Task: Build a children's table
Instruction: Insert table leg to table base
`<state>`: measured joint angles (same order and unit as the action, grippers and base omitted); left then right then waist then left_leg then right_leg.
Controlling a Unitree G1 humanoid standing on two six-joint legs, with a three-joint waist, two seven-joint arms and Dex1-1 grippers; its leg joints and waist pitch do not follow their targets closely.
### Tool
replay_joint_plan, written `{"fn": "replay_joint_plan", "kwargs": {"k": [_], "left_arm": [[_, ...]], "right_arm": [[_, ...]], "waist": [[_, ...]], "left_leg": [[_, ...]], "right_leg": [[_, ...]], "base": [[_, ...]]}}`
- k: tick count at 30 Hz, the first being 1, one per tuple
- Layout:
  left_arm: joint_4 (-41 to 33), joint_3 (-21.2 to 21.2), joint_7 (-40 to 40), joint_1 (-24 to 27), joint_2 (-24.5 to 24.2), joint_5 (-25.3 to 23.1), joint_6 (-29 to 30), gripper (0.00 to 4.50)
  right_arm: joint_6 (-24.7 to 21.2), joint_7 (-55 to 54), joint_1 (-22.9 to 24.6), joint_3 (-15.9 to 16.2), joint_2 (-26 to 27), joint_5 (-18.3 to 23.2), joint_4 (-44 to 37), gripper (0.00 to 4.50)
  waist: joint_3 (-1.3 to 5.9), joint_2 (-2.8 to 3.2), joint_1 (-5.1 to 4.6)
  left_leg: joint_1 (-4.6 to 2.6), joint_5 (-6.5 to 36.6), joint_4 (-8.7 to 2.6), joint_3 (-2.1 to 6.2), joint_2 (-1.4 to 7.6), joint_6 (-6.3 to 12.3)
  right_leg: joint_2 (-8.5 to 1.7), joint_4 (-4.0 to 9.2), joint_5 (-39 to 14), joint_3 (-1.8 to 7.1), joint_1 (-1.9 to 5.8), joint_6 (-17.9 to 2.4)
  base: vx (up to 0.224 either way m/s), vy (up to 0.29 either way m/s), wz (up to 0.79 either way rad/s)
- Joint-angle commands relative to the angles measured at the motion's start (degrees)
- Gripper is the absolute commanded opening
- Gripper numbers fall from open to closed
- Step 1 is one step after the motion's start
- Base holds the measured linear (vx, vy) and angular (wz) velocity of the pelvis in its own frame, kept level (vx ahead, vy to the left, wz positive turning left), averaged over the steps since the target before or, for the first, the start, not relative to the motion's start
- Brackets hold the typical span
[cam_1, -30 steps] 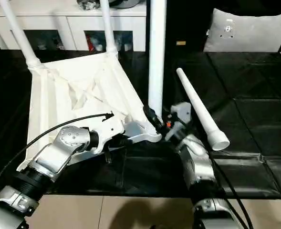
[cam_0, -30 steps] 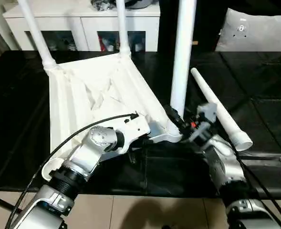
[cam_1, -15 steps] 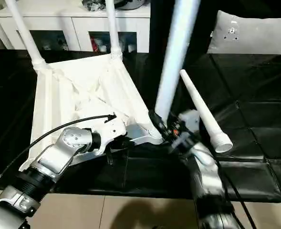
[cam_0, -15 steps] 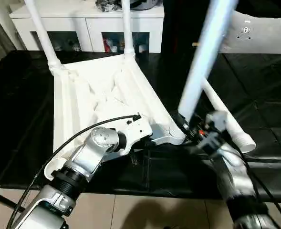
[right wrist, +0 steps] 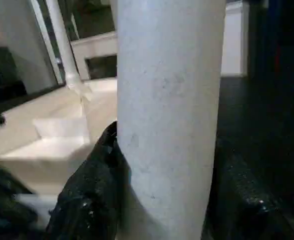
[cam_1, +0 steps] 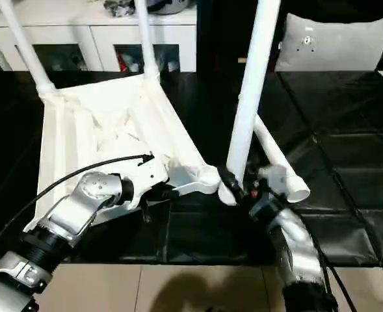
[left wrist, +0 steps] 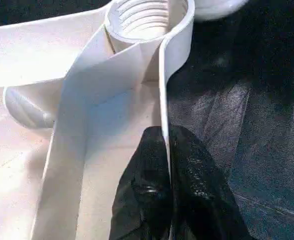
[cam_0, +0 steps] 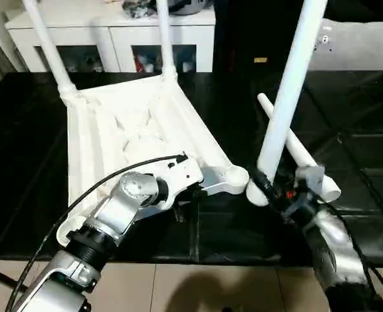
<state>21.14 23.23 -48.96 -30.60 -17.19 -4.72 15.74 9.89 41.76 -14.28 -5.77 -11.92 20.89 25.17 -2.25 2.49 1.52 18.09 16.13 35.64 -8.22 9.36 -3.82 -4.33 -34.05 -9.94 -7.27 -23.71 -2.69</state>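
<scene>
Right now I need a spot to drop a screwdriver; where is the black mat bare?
The black mat is bare left of the upturned table top, and again far right beyond the loose leg. It is crowded around the empty corner socket, where the left end effector pinches the rim and the right end effector holds a leg.

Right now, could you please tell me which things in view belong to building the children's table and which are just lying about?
Part of the job:
- white plastic square table top, underside up
- two white tapered legs already standing in its far sockets
- white leg held by the right end effector
- spare white leg lying on the black mat

Lying about:
- white cabinet behind
- grey cushion
</scene>
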Motion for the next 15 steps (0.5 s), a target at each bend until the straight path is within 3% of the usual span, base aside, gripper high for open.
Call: {"fn": "replay_joint_plan", "kwargs": {"k": [1, 4, 5, 6, 14, 15], "left_arm": [[1.43, 0.21, 0.68, 0.15, -1.05, -1.81, 0.59, 0.0], [1.2, 0.45, 0.26, 0.11, -1.11, -1.73, 0.66, 0.0], [1.14, 0.53, 0.26, 0.23, -1.16, -1.73, 0.58, 0.0], [1.12, 0.54, 0.28, 0.28, -1.17, -1.73, 0.55, 0.0], [1.15, 0.73, 0.2, 0.24, -0.97, -1.81, 0.44, 0.0], [1.15, 0.79, 0.16, 0.25, -0.97, -1.84, 0.43, 0.0]], "right_arm": [[-1.05, 0.3, -2.26, 0.63, 0.8, 1.41, -3.1, 1.87], [-2.67, 0.08, -3.5, 0.83, 1.18, 2.43, -5.82, 1.87], [-3.4, 0.06, -4.26, 0.85, 1.39, 3.05, -6.69, 1.87], [-3.69, 0.02, -4.63, 0.86, 1.51, 3.17, -6.76, 1.87], [-0.75, -0.64, -9.06, 2.07, 4.14, -0.77, 3.65, 1.87], [0.15, -1.5, -9.96, 2.12, 4.52, -1.57, 6.48, 1.87]], "waist": [[2.97, -0.29, 0.3], [3.03, -0.26, 0.24], [3.06, -0.68, 0.3], [3.08, -0.35, 0.42], [3.16, -0.26, 0.45], [3.12, -0.02, 0.56]], "left_leg": [[2.0, -1.56, -4.35, 0.84, 3.16, 8.0], [1.97, -2.11, -4.34, 0.86, 3.21, 8.21], [1.93, -2.35, -4.35, 0.8, 3.25, 8.32], [1.92, -2.92, -4.36, 0.88, 3.28, 8.28], [1.96, -3.32, -4.25, 0.67, 3.17, 7.43], [1.98, -3.12, -4.28, 0.72, 3.19, 7.27]], "right_leg": [[-4.87, 4.54, -15.63, 3.79, 4.41, -9.36], [-4.88, 4.37, -14.48, 3.87, 4.41, -9.67], [-4.91, 4.37, -14.28, 3.86, 4.41, -9.66], [-4.96, 4.16, -13.95, 3.86, 4.33, -9.93], [-5.13, 4.07, -12.72, 3.97, 4.33, -11.22], [-5.16, 4.11, -13.15, 3.96, 4.38, -11.08]], "base": [[0.0, 0.0, 0.0], [0.0, 0.0, 0.0], [0.0, 0.0, 0.0], [0.0, 0.0, 0.0], [0.0, 0.0, 0.0], [0.0, 0.0, 0.0]]}}
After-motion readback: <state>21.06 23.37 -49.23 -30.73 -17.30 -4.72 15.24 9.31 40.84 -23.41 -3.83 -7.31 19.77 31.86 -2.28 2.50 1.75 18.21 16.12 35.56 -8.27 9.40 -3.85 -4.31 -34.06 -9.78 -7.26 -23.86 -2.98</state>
